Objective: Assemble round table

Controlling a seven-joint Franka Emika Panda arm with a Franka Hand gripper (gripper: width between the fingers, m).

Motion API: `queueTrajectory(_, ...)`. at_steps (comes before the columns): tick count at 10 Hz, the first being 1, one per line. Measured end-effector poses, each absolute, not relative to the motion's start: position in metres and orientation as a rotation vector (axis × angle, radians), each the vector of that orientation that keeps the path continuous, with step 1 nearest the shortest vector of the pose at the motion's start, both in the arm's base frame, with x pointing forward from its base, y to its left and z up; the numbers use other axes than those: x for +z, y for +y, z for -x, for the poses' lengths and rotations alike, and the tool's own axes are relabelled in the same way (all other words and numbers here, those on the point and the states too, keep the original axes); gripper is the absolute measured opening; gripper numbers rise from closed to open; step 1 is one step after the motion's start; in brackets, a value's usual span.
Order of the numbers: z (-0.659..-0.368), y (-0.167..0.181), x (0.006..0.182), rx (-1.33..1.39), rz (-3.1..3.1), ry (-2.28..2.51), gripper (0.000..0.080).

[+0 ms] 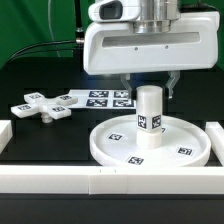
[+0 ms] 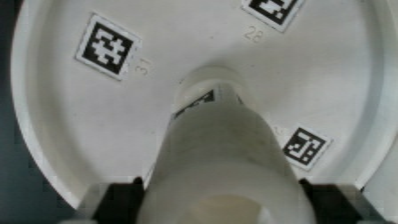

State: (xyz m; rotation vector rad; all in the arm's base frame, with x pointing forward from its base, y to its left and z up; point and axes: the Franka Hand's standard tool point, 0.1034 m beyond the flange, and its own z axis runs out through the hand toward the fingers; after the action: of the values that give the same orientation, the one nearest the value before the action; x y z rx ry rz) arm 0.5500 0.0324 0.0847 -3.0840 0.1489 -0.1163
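The large white rimmed disc (image 1: pixel 110 150) lies flat on the black table, tags on its face. The short cylindrical leg (image 1: pixel 150 115) stands upright on the disc's middle. My gripper (image 1: pixel 150 90) comes down from above and is shut on the leg's upper end. In the wrist view the leg (image 2: pixel 222 150) runs between the two black pads (image 2: pixel 121 200), with the disc (image 2: pixel 107 120) around its foot. The hub is hidden under the leg. The cross-shaped foot (image 1: pixel 42 105) lies apart on the table at the exterior view's left.
The marker board (image 1: pixel 100 98) lies flat behind the disc. White border rails run along the front (image 1: pixel 50 178) and at both sides (image 1: pixel 214 135). A green curtain hangs at the back.
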Motion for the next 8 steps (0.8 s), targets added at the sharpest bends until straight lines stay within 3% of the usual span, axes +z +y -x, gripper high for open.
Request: queueTrajectory(8, -0.5469, 0.0380, 0.0828, -0.081, 2.868, 0.999, 0.0412)
